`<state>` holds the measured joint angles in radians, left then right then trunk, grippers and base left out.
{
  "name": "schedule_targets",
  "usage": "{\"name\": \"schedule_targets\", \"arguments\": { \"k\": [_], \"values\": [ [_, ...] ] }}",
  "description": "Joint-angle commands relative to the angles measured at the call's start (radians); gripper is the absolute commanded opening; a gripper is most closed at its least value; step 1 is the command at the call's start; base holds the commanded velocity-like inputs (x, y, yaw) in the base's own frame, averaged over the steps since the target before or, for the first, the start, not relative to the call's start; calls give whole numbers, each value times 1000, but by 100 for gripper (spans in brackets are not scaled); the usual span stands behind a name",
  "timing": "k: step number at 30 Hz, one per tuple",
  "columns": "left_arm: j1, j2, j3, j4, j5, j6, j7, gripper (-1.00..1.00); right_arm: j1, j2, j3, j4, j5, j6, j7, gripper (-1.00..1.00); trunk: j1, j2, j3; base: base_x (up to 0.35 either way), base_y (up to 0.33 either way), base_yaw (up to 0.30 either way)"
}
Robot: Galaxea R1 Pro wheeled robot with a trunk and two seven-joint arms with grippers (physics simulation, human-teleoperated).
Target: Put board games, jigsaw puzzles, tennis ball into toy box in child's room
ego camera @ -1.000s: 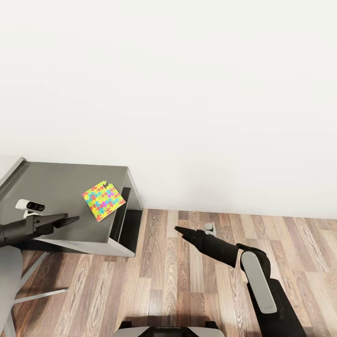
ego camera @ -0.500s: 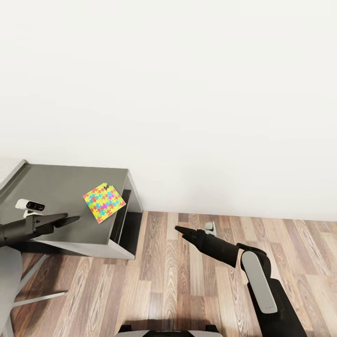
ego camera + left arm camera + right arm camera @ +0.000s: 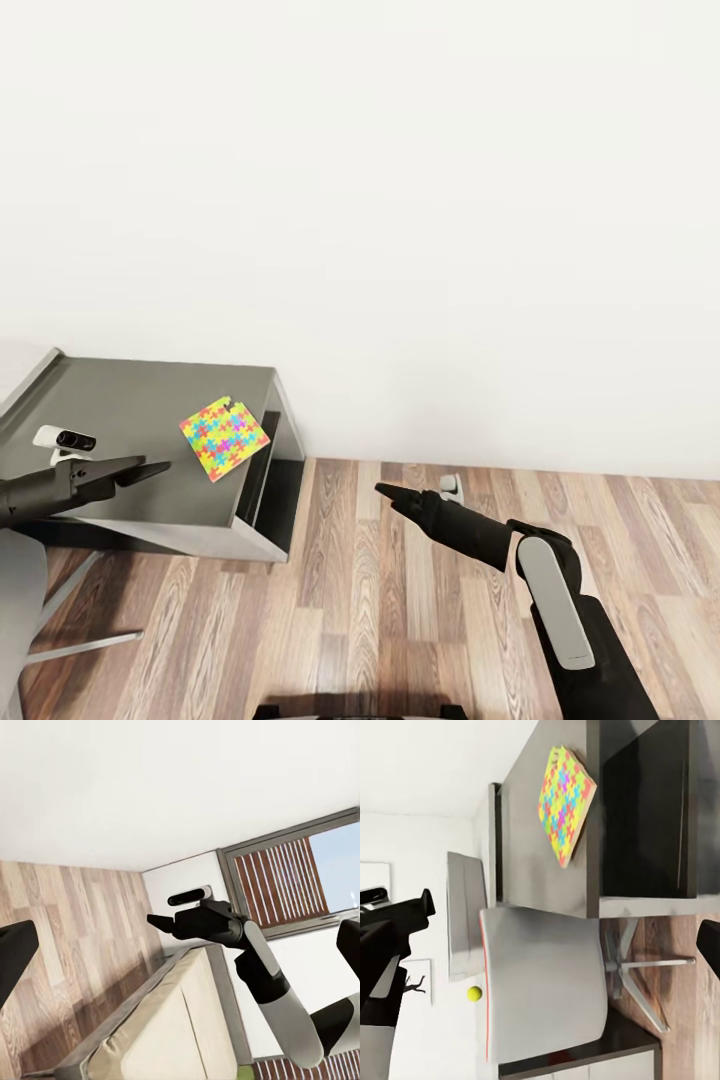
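Observation:
One jigsaw puzzle [image 3: 224, 437], a thin multicoloured square, lies near the right end of the table's dark-grey wing [image 3: 120, 410]. The right wrist view also has the puzzle [image 3: 564, 802], a small yellow-green tennis ball [image 3: 474, 994] farther off, and beside it a light-grey tray-like shape [image 3: 465, 915] that may be the toy box. My left gripper [image 3: 150, 467] hovers over the wing's front edge, left of the puzzle, open and holding nothing. My right gripper [image 3: 383, 490] hangs open over the wood floor, right of the table. The board games are out of view.
A grey swivel chair [image 3: 15, 600] stands at the table's front left, with its seat [image 3: 544, 982] close by. A white wall runs behind the table. Wood-plank floor [image 3: 420, 620] spreads to the right. The left wrist view looks across at a beige bed [image 3: 157, 1035] and a window.
The whole picture has shifted a little, so the camera has moved. Both arms hold the same pose and the puzzle lies where it was.

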<state>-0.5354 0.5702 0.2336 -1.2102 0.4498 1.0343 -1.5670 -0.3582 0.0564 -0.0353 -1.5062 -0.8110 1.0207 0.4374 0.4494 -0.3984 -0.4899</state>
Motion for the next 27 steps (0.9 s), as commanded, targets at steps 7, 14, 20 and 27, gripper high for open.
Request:
{"name": "schedule_targets", "arguments": {
  "k": [7, 14, 20, 27],
  "values": [
    [0, -1, 0, 1, 0, 7, -4, 100, 7, -6, -14, 0, 3, 8, 20, 100, 1, -2, 10, 0, 0, 0],
    [0, -28, -2, 3, -4, 1, -4, 100, 13, -10, -23, 1, 0, 9, 27, 100, 1, -2, 22, 0, 0, 0],
    [0, -40, -1, 8, -8, 0, -4, 100, 12, -10, -47, 1, 0, 9, 27, 100, 1, -2, 32, 0, 0, 0],
    [0, -41, -1, 12, -6, 1, -4, 100, 11, -10, -51, 2, 0, 8, 27, 100, 1, -2, 43, 0, 0, 0]
  ]
}}
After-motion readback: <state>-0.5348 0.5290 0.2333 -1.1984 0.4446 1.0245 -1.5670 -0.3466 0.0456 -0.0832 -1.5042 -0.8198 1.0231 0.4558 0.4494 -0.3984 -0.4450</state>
